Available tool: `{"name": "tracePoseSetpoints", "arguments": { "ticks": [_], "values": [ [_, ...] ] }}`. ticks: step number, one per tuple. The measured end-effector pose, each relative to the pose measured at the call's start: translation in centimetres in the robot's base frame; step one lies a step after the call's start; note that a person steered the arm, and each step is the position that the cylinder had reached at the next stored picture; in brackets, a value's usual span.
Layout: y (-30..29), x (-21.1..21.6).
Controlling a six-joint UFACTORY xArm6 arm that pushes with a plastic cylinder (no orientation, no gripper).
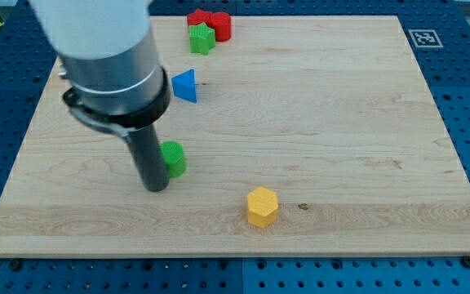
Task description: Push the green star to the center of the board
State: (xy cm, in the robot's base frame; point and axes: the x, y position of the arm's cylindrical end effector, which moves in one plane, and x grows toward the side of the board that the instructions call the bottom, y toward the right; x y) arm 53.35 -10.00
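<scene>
The green star [201,37] sits near the view's top, touching the red blocks [210,23] just above it. My tip [155,186] is on the board left of centre, far below the star. It presses against the left side of a green cylinder [173,158]. The arm's grey body [104,57] fills the upper left and hides the blocks there.
A blue triangular block [185,85] lies just right of the arm body. A yellow hexagonal block [261,206] sits at the lower middle. A tag marker [423,37] is just right of the board's top right corner.
</scene>
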Motion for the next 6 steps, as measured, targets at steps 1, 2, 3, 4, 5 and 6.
{"name": "tracePoseSetpoints", "arguments": {
  "ticks": [1,2,3,4,5,6],
  "values": [
    [0.2,-2.4],
    [0.2,-2.8],
    [1.0,-3.9],
    [1.2,-5.5],
    [2.1,-7.7],
    [5.9,-8.9]
  ]
}}
